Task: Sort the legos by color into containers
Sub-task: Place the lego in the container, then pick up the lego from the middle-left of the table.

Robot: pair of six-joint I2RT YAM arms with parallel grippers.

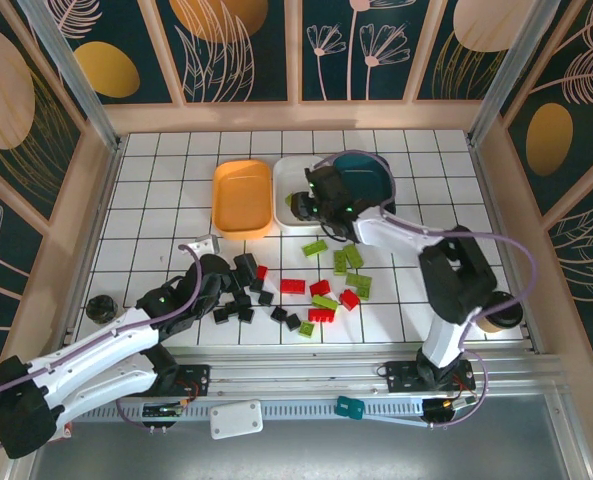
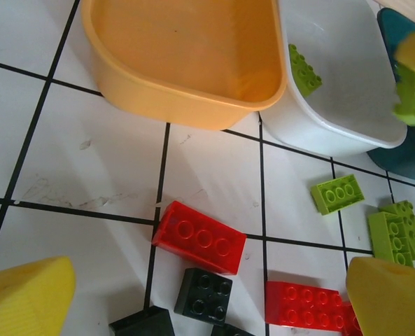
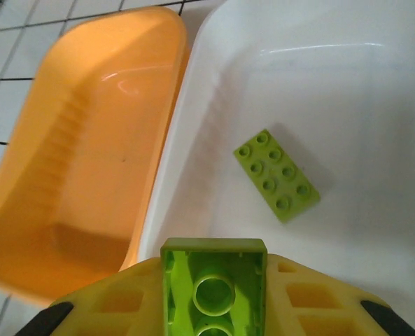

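Your right gripper is clamped on a lime green brick and hangs over the white tray. There a second lime green brick lies flat, and the orange tray sits just beside it. Your left gripper stands wide open with nothing in it, above black bricks and red bricks scattered on the tiled table near the trays.

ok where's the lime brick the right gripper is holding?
Right wrist view: the held lime brick sits in the right gripper over the white tray, beside the orange tray; a second lime brick lies in that tray just ahead.
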